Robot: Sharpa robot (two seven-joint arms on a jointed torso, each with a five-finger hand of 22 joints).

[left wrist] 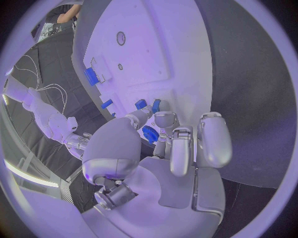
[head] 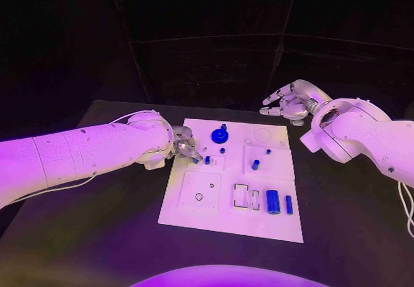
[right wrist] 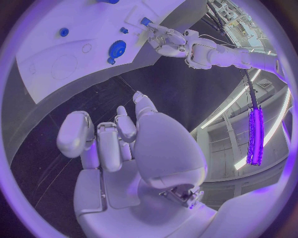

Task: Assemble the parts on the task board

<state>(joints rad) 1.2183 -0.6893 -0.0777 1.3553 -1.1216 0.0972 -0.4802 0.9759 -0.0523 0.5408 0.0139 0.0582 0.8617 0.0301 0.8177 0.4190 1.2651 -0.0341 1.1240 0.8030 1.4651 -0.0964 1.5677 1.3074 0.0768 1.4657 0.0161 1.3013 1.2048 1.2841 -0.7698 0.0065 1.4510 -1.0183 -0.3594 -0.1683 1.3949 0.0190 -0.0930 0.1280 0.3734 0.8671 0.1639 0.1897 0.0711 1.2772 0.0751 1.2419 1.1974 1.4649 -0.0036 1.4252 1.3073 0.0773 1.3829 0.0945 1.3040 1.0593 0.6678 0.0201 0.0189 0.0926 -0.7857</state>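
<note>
1. Table: black, bearing the white board at its middle.
2. Board, near end: one large blue cylinder lying flat, a thinner blue bar just beside it, both next to rectangular slots.
3. Board, middle: a small blue peg on the right half.
4. Left hand: over the board's left edge, fingertips curled down at a small blue piece; whether it grips the piece cannot be told.
5. Board, far end: a round blue gear.
6. Right hand: above the table beyond the board's far right corner, fingers loosely apart, holding nothing.
</note>
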